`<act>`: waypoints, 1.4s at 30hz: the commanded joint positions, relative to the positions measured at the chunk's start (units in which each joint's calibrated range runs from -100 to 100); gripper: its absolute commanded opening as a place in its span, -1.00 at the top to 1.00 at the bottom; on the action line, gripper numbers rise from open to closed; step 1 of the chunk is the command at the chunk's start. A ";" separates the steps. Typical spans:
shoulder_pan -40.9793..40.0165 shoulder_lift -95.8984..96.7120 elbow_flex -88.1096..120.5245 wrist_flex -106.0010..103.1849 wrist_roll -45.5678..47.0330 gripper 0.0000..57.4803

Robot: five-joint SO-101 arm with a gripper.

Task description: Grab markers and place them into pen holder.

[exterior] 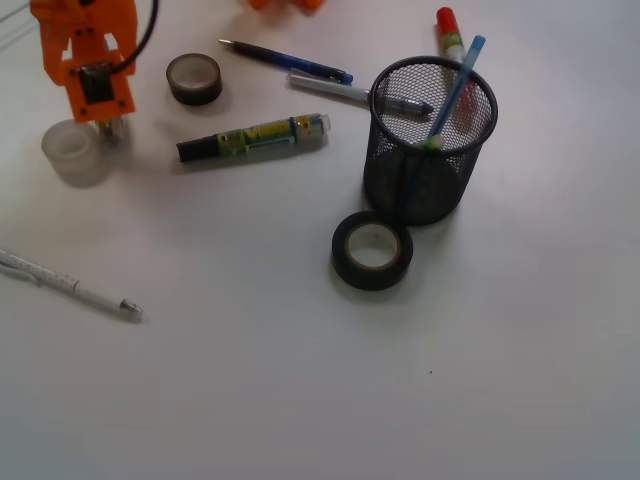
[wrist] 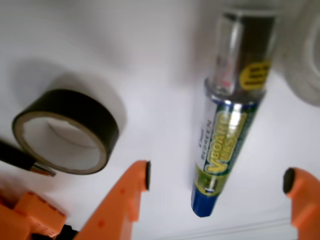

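Observation:
My gripper (exterior: 100, 115) is at the far left, open and empty. In the wrist view its orange jaws (wrist: 218, 178) stand wide apart on either side of the blue end of a marker (wrist: 220, 130) with a yellow-green label, which lies on the table without touching either pad. In the front view my gripper hides most of that marker. The black-capped marker (exterior: 255, 137) lies flat in the middle. The red-capped marker (exterior: 449, 35) shows behind the black mesh pen holder (exterior: 400, 170); I cannot tell whether it is inside. A thin light-blue stick (exterior: 455, 90) leans in the holder.
A big black tape roll (exterior: 372, 250) lies in front of the holder. A small dark tape roll (exterior: 194, 78) (wrist: 65, 132) and a clear roll (exterior: 75, 152) (wrist: 310, 65) flank my gripper. A blue pen (exterior: 290, 60), silver pen (exterior: 335, 88) and white pen (exterior: 70, 285) lie about.

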 commanded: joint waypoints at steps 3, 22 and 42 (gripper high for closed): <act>0.10 -0.89 0.48 -3.46 0.00 -0.04; 0.03 7.86 0.02 -8.80 0.00 0.56; -9.69 -12.37 -28.42 17.27 -6.79 0.98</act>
